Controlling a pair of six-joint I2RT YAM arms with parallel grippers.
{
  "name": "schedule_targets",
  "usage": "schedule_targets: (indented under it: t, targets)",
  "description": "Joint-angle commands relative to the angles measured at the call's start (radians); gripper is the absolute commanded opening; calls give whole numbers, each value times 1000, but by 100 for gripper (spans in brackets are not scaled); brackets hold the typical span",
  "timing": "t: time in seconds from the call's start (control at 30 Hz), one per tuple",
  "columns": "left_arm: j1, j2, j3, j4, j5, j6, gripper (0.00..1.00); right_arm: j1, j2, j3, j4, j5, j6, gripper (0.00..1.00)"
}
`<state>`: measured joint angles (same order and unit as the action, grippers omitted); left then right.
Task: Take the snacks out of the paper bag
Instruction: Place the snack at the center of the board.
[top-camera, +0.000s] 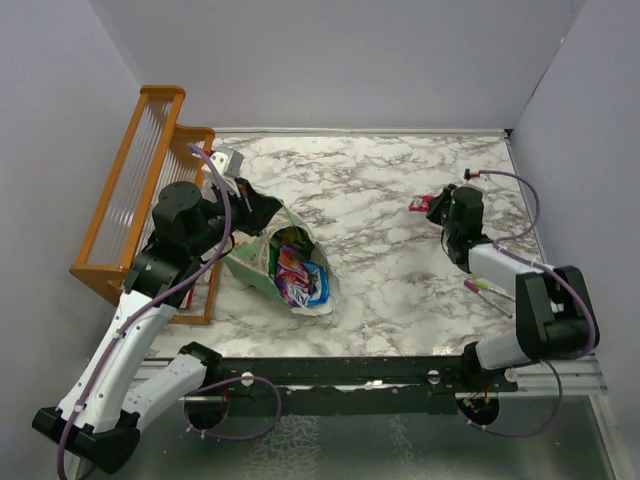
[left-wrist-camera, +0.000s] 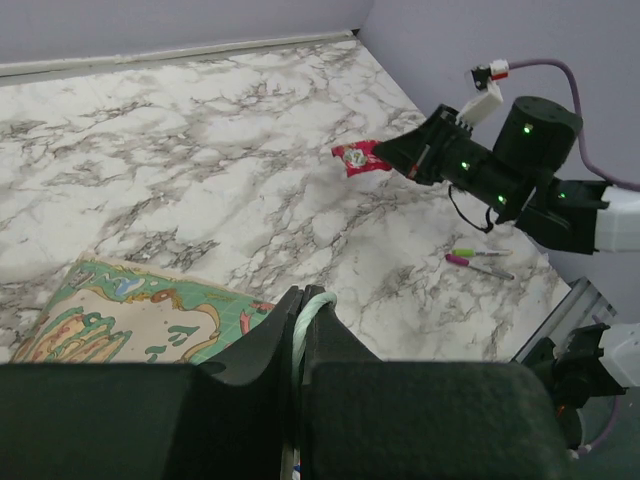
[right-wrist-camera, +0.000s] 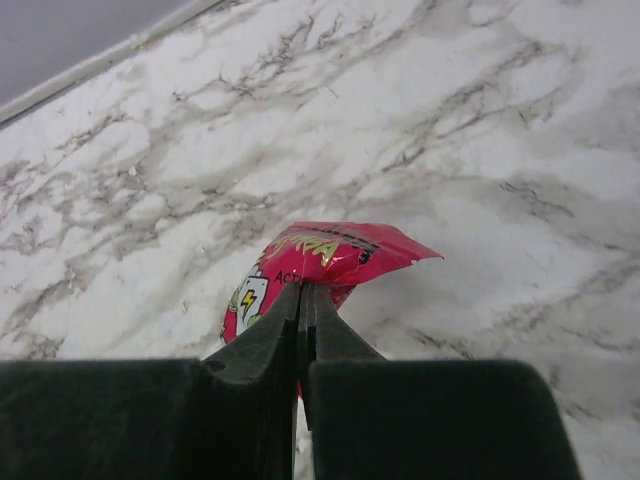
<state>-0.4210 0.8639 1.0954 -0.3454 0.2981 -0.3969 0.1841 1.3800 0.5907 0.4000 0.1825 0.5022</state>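
Observation:
The pale-green paper bag (top-camera: 262, 262) lies tipped on the marble table, mouth toward the front, with several shiny snack packets (top-camera: 296, 272) showing inside. My left gripper (left-wrist-camera: 302, 298) is shut on the bag's thin loop handle (left-wrist-camera: 316, 304); the bag's printed side (left-wrist-camera: 120, 315) lies just below it. My right gripper (right-wrist-camera: 303, 290) is shut on a red snack packet (right-wrist-camera: 325, 255), held low over the table at the right; this packet also shows in the top view (top-camera: 419, 204) and in the left wrist view (left-wrist-camera: 357, 158).
An orange wooden rack (top-camera: 140, 190) stands along the left edge, behind the left arm. Two thin pink-and-green pens (top-camera: 482, 290) lie near the right arm, also seen in the left wrist view (left-wrist-camera: 478, 258). Grey walls close the table on three sides.

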Motion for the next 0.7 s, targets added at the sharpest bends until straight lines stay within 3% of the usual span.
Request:
schedule_targets:
  t: [0.0, 0.07, 0.13, 0.2, 0.33, 0.53, 0.67]
  targets:
    - [0, -15, 5, 54, -10, -27, 0, -24, 165, 160, 86, -123, 9, 2]
    - [1, -8, 20, 45, -3, -32, 0, -31, 213, 190, 97, -159, -7, 5]
    - [1, -1, 27, 41, 6, -35, 0, -41, 233, 193, 95, -206, -10, 15]
    - [1, -1, 26, 39, 10, -36, 0, -44, 227, 174, 61, -224, 16, 33]
    - [1, -5, 8, 49, 3, -38, 0, -57, 148, 52, 46, -256, 51, 51]
    - [1, -7, -8, 57, 8, -33, 0, -63, -67, -76, -39, -329, 47, 59]
    - [1, -16, -10, 54, -4, -20, 0, -63, -202, -108, -87, -500, -3, 64]
